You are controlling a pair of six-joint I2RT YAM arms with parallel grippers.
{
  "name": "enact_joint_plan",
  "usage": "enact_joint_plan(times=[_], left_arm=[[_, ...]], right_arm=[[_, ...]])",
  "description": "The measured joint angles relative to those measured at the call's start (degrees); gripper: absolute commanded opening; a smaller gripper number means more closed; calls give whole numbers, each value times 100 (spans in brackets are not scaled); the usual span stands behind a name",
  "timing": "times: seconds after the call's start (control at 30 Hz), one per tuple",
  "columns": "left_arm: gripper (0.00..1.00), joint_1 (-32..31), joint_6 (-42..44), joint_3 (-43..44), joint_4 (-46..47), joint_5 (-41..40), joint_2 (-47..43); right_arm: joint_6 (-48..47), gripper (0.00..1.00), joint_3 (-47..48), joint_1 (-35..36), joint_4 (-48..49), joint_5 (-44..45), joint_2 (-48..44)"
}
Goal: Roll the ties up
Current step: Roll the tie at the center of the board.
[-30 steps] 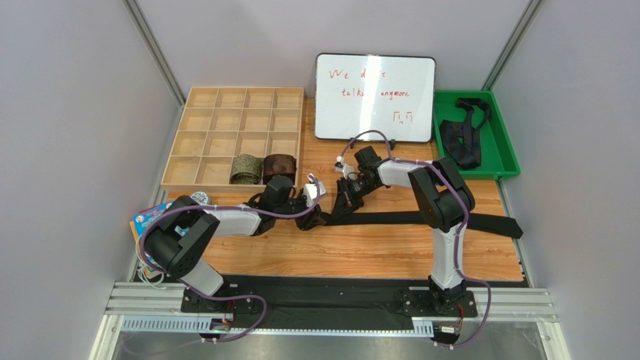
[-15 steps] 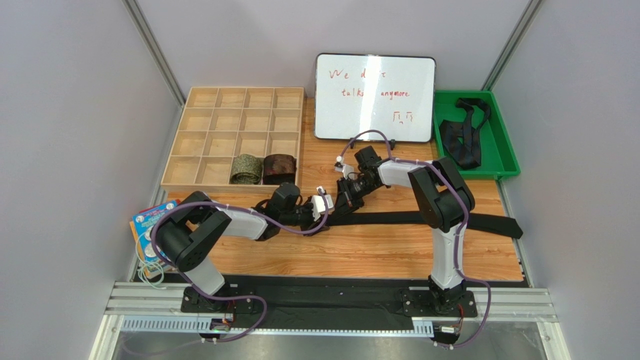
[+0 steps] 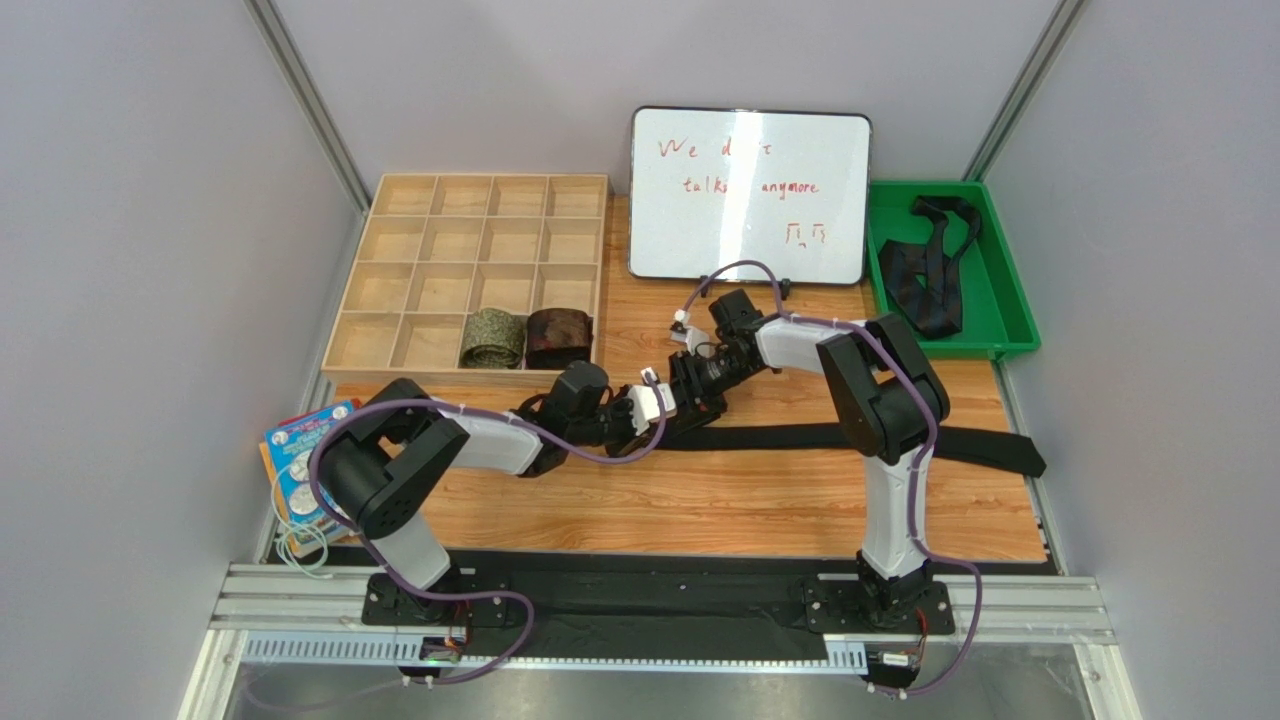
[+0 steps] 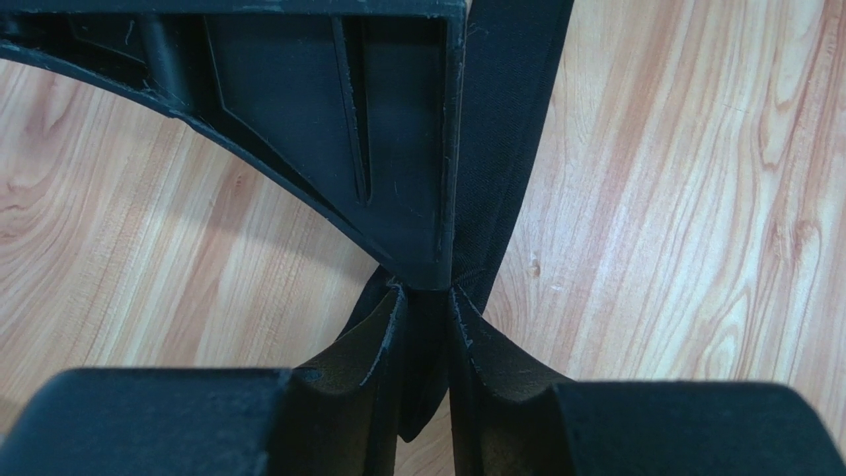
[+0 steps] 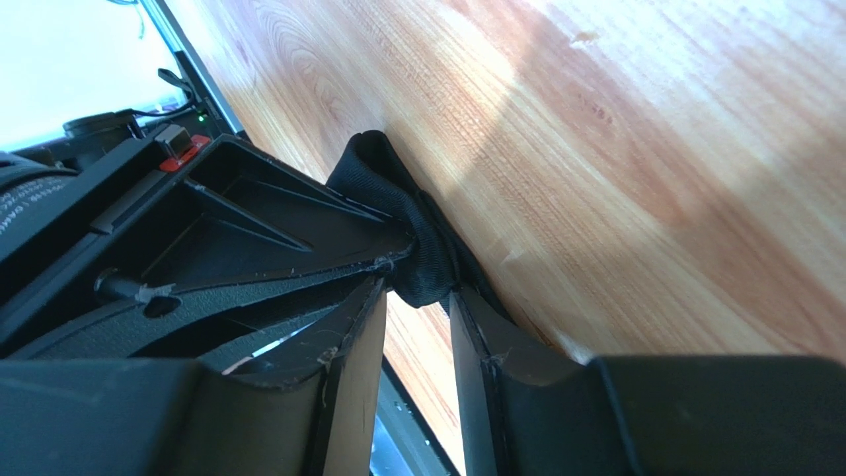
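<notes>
A long black tie (image 3: 872, 438) lies flat across the table, its left end lifted between the two grippers. My left gripper (image 3: 663, 408) is shut on that end; in the left wrist view black fabric (image 4: 516, 119) fills the gap between its fingers (image 4: 348, 347). My right gripper (image 3: 696, 393) meets it tip to tip and stands open: wood shows between its fingers (image 5: 348, 367), and the bunched tie end (image 5: 382, 174) sits at their tips. An olive rolled tie (image 3: 490, 338) and a reddish-brown rolled tie (image 3: 559, 333) sit in the wooden box (image 3: 451, 225).
A green tray (image 3: 992, 342) at the back right holds loose black ties (image 3: 924, 278). A whiteboard (image 3: 748, 195) lies behind the grippers. A colourful packet (image 3: 293, 450) sits at the table's left edge.
My left gripper moved right to the tie's end and closed on it. My right gripper, shut before, has opened its jaws in place.
</notes>
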Motion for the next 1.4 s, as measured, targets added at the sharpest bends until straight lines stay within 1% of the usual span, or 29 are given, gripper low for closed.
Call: enact_joint_plan(times=[0.03, 0.07, 0.13, 0.17, 0.2, 0.27, 0.33, 0.47, 0.57, 0.67, 0.83, 0.97, 1.2, 1.4], left_arm=[[26, 0, 11, 15, -20, -26, 0], [27, -4, 24, 28, -39, -55, 0], [32, -9, 63, 39, -59, -111, 0], [34, -11, 72, 39, -63, -133, 0], [39, -11, 72, 44, -79, -160, 0], [43, -2, 24, 63, -199, -225, -66], [47, 46, -184, 81, -527, -234, -295], [49, 393, -968, 153, -1344, -127, -1246], [49, 660, -1777, 337, -1840, -76, -1958], [49, 778, -2566, 407, -2190, -37, -2258], [50, 824, -3722, 407, -2787, -33, -1937], [50, 824, -4454, 407, -2981, -35, -1495], [47, 828, -5410, 404, -2796, -63, -962], [47, 866, -5974, 380, -2470, -212, -654]], right_arm=[[39, 31, 4, 0, 0, -9, 9], [79, 22, 28, 0, -4, -11, 35], [151, 11, 96, 0, 4, -22, 125], [181, 1, 125, 0, 9, -13, 168], [212, 0, 146, 0, 11, 0, 212], [236, 0, 157, 0, 0, 31, 245], [210, 0, 166, 2, -20, 50, 249], [118, 0, 192, 4, -105, 107, 249], [42, 0, 223, 4, -166, 140, 249], [-7, 0, 236, 4, -190, 168, 249], [-92, 0, 236, 4, -197, 179, 247], [-151, 0, 236, 24, -199, 210, 229], [-282, 0, 234, 87, -208, 330, 168], [-302, 0, 168, 101, -125, 341, 133]])
